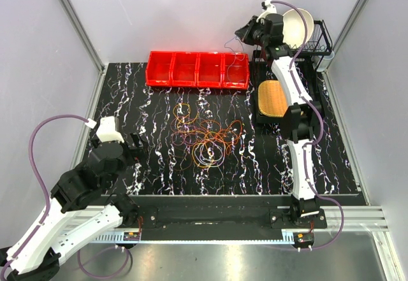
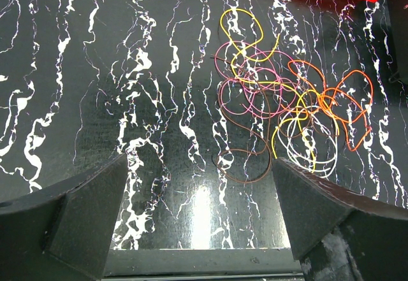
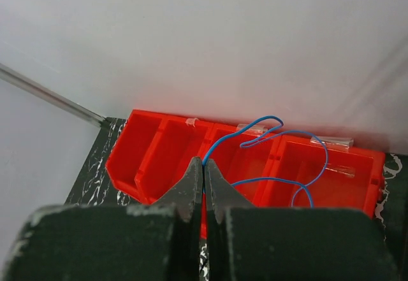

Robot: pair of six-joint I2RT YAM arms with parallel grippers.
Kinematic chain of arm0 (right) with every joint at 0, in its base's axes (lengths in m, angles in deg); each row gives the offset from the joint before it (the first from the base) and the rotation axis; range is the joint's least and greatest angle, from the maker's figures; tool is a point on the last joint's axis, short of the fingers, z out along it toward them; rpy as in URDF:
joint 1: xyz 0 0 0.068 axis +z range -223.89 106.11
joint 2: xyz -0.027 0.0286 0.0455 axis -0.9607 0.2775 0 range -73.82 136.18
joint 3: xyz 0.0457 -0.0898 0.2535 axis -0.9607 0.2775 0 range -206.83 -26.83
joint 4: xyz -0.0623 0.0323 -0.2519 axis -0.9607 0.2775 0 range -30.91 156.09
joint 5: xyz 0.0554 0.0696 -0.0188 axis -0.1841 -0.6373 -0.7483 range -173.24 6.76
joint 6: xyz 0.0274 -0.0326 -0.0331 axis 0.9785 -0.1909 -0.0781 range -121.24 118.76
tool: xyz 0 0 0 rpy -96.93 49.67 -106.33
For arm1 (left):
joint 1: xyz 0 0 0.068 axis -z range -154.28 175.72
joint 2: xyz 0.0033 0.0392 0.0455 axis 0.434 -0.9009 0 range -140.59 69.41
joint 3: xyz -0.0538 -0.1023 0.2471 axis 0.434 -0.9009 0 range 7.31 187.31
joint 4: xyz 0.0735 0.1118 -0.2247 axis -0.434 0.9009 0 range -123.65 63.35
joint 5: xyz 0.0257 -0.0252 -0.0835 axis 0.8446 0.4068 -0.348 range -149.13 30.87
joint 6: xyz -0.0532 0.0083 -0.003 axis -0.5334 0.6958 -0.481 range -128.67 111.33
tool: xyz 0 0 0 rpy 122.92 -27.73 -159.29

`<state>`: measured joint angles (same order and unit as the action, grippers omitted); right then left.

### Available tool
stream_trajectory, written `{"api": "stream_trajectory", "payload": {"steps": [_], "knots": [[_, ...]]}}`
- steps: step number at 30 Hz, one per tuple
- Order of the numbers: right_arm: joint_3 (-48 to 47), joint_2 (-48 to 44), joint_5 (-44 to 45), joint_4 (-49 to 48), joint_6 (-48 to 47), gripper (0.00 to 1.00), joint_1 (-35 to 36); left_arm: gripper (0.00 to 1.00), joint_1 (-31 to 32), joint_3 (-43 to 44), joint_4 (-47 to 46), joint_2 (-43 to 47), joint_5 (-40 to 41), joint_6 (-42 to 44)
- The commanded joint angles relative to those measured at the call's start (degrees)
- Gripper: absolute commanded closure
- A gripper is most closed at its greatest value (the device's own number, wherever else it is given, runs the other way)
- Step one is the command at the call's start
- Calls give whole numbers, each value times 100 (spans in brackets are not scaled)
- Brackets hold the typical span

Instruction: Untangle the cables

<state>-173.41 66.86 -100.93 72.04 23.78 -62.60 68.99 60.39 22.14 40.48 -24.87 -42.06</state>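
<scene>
The right fingers (image 3: 191,188) are pressed tight together, pinching one blue cable (image 3: 271,116) partway along. From that pinch it curls off toward the upper right of the wrist view, looping loosely over the compartments of the red bin (image 3: 159,157) at the back of the table (image 1: 146,172). I'd say this strand is already free of the heap and is being held above the bin for dropping. The left fingers (image 2: 95,208) stand spread wide with nothing between them, high over the table at the middle left of the overhead view. The rest of the cables (image 2: 280,106) lie ahead of them and to the right, a tangle of yellow, pink, orange, white and brown loops strung from upper left to lower right. The left arm is plainly the nearer one for the next strand, with the brown loop closest to its open fingers
</scene>
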Motion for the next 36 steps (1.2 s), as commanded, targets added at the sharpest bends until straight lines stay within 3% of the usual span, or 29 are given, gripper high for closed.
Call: {"api": "stream_trajectory", "payload": {"steps": [1, 11, 20, 25, 32, 36], "knots": [[120, -173, -59, -328, -128, 100, -39, 1, -20, -17, -279, -8, -77, 104], [1773, -498, 125, -891, 310, 100, -48, 1, -55, -26, -332, -16, -139, 139], [1853, -199, 406, -794, 425, 100, -39, 1, -90, -35, -332, -16, -157, 166], [1993, -506, 512, -768, 285, 100, -13, 1, -117, -35, -350, -43, -183, 183], [2099, -1428, 2319, -75, -128, 100, 93, 1, -204, -43, -385, -69, -227, 210], [2064, -1491, 2885, 181, -243, 100, 189, 1, -231, -52, -402, -52, -262, 227]]}}
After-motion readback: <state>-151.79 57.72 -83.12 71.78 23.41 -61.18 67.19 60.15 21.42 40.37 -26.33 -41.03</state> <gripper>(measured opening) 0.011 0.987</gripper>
